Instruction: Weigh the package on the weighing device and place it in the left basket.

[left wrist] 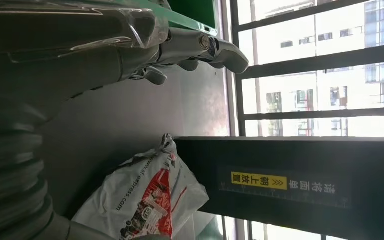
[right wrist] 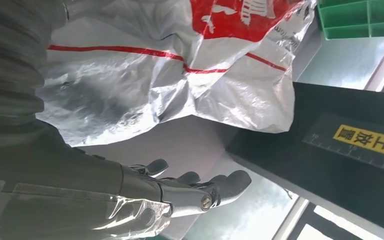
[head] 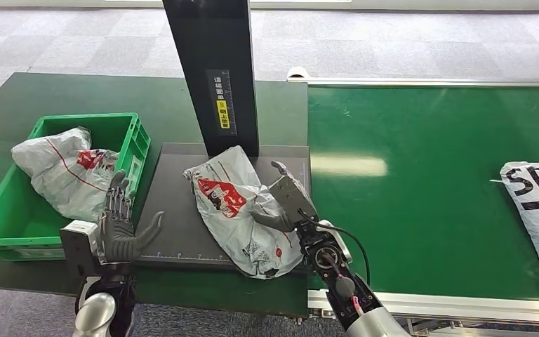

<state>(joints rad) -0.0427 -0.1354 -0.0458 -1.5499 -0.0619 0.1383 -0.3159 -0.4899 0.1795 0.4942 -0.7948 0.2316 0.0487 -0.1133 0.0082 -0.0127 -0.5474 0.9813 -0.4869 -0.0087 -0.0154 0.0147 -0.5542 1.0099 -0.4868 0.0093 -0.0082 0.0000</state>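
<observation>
A grey plastic package (head: 231,203) with a red logo lies on the black weighing platform (head: 175,217), in front of its black column (head: 214,70). My right hand (head: 288,202) stands at the package's right side, fingers stretched out and thumb against the bag; it grips nothing. In the right wrist view the package (right wrist: 180,75) lies beside the straight fingers (right wrist: 200,192). My left hand (head: 121,225) is open at the platform's left edge, between the platform and the green basket (head: 84,121). The left wrist view has its fingers (left wrist: 200,47) apart and the package (left wrist: 145,200) beyond.
The green basket holds another grey package (head: 67,168). A third package (head: 537,203) lies on the green conveyor belt (head: 421,175) at the right. The dark green table (head: 42,91) carries the basket and the scale.
</observation>
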